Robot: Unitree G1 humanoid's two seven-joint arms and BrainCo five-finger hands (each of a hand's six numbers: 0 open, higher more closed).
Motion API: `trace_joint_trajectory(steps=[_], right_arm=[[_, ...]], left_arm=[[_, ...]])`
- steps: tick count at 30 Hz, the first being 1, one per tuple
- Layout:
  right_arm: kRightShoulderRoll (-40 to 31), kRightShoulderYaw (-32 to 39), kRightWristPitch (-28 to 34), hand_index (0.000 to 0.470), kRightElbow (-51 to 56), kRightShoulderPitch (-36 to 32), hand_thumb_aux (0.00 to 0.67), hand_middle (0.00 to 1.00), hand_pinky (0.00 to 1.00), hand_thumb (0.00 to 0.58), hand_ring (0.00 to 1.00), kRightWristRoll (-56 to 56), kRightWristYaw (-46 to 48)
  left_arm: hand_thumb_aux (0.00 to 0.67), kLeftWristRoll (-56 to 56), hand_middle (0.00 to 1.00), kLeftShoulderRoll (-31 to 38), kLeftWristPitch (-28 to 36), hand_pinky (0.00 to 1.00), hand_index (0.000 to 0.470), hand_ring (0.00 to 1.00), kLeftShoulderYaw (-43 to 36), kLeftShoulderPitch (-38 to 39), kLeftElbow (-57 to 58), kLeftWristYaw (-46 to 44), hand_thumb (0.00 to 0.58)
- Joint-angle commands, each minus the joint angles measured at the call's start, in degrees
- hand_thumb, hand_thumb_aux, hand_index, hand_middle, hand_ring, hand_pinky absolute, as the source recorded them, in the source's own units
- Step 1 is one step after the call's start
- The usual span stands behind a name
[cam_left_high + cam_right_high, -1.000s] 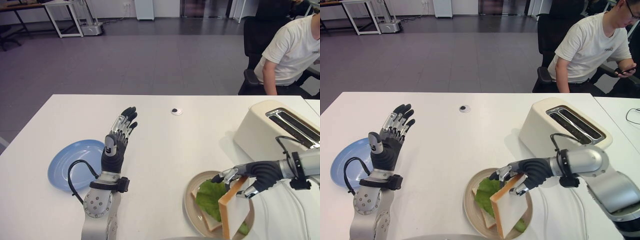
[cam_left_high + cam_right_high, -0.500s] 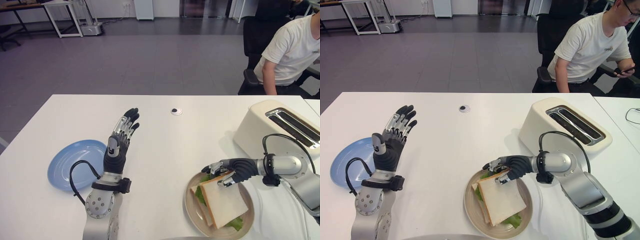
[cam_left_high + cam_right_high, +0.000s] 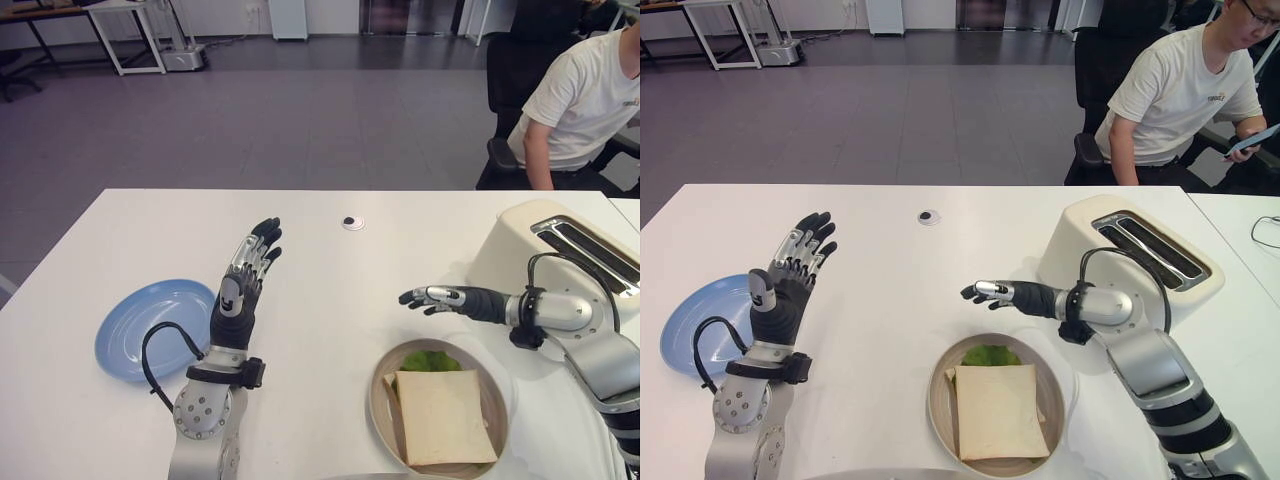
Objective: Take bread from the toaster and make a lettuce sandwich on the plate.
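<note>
the top slice of bread [image 3: 443, 416] lies flat on the tan plate [image 3: 933, 405], covering most of the lettuce [image 3: 432, 361], which peeks out green along the slice's far edge; a sliver of a lower slice shows at its left side. the plate sits at the near edge of the table [image 3: 330, 300], right of the middle. judging by this, the sandwich looks assembled and the step in hand is the letting go at the end of placing the top slice. what remains seems small: draw the right hand clear without brushing the stack and, if wanted, square the top slice over the lower one. the right hand [image 3: 440, 297] hovers above the table just beyond the plate's far rim, apart from the bread, its fingers [image 3: 415, 297] stretched out toward the robot's left, loosely spread and holding nothing. behind its forearm the toaster [image 3: 520, 260] stands at the table's right edge. the left hand [image 3: 245, 285] is raised upright over the left half of the table, well apart from the sandwich, its fingers [image 3: 262, 240] extended, slightly spread and empty. a blue plate [image 3: 140, 325] lies toward the left edge, just beside that arm. a small black and white disc [image 3: 352, 222] sits near the middle of the far edge.
</note>
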Motion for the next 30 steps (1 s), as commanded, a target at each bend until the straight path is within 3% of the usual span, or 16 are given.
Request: trace_joint_trajectory(steps=[1,2,3,4,5,6,7,8,10,12,13,14,15,17,25,30], right_arm=[[3.08,-12.92,-1.79,0.000,-2.57,1.25,0.000,0.00,0.00,0.000,0.00,12.37,1.49],[3.52,-16.44,-1.40,0.000,-2.36,2.06,0.000,0.00,0.00,0.000,0.00,15.66,1.69],[3.67,-19.95,-0.70,0.210,-1.59,3.37,0.300,0.00,0.00,0.403,0.00,18.63,1.91],[3.17,-23.48,-0.47,0.262,-0.80,6.02,0.373,0.00,0.00,0.466,0.00,20.87,3.03],[2.08,-26.65,-0.20,0.470,-0.30,9.90,0.670,0.00,0.00,0.580,0.00,23.05,5.62],[0.69,-29.34,-0.25,0.470,-0.60,14.96,0.670,0.00,0.00,0.580,0.00,25.02,9.85],[-0.60,-31.45,-1.27,0.470,-1.11,20.42,0.670,0.00,0.00,0.580,0.00,25.98,14.65],[-1.78,-32.92,-3.39,0.470,-1.51,26.01,0.670,0.00,0.00,0.580,0.00,25.77,19.82],[-3.52,-34.49,-6.50,0.470,-1.28,33.60,0.670,0.00,0.00,0.580,0.00,25.03,27.41],[-5.11,-35.18,-10.37,0.470,0.33,39.19,0.670,0.00,0.00,0.580,0.00,23.10,33.54],[-5.79,-35.25,-12.51,0.470,1.26,41.38,0.670,0.00,0.00,0.580,0.00,21.79,35.91],[-6.38,-35.10,-14.76,0.470,2.22,43.09,0.670,0.43,0.43,0.580,0.43,20.24,37.48],[-7.31,-34.69,-17.97,0.470,3.61,45.31,0.670,0.73,0.73,0.580,0.73,17.99,38.93],[-9.02,-33.82,-23.31,0.470,6.17,48.85,0.670,1.00,1.00,0.580,1.00,14.27,40.50],[-13.77,-26.07,-33.34,0.470,8.00,56.04,0.670,1.00,1.00,0.580,1.00,8.08,38.69],[-12.14,-17.17,-40.63,0.470,9.00,51.14,0.670,1.00,1.00,0.580,1.00,-2.15,29.56]], left_arm=[[0.000,0.11,0.00,1.54,1.10,0.00,0.000,0.00,-1.58,0.86,0.27,-2.29,0.000],[0.000,-0.03,0.00,2.27,1.51,0.00,0.000,0.00,-2.15,1.05,0.24,-3.30,0.000],[0.000,-0.08,0.00,3.36,1.96,0.00,0.000,0.00,-3.11,1.34,0.09,-4.85,0.000],[0.000,-0.25,0.00,4.85,2.58,0.00,0.000,0.00,-4.47,1.73,-0.47,-6.99,0.000],[0.000,-0.50,0.00,6.79,3.22,0.00,0.000,0.00,-6.10,2.23,-1.25,-9.66,0.000],[0.053,-0.96,0.00,9.16,3.71,0.00,0.037,0.00,-7.81,2.84,-2.14,-12.86,0.087],[0.342,-1.60,0.00,11.51,4.31,0.00,0.240,0.00,-9.17,3.47,-2.98,-15.95,0.441],[0.578,-2.66,0.21,14.11,4.54,0.21,0.405,0.21,-10.08,4.16,-3.71,-19.29,0.569],[0.670,-4.46,0.64,18.39,4.96,0.64,0.470,0.64,-10.59,5.24,-4.41,-24.47,0.580],[0.670,-6.26,0.91,22.75,5.68,0.91,0.470,0.91,-10.86,6.52,-4.57,-29.54,0.580],[0.670,-7.09,0.97,24.81,5.94,0.97,0.470,0.97,-10.93,7.32,-4.61,-31.85,0.580],[0.670,-7.77,1.00,26.64,6.20,1.00,0.470,1.00,-10.93,8.03,-4.60,-33.78,0.580],[0.670,-7.33,1.00,29.39,6.06,1.00,0.470,1.00,-11.13,9.01,-4.27,-36.29,0.580],[0.670,-5.46,1.00,33.82,5.68,1.00,0.470,1.00,-12.11,10.31,-3.99,-40.28,0.580],[0.670,6.93,1.00,37.47,5.60,1.00,0.470,1.00,-22.61,8.52,-1.22,-43.43,0.580],[0.670,16.42,1.00,33.25,5.59,1.00,0.470,1.00,-28.05,4.05,5.40,-39.29,0.580]])
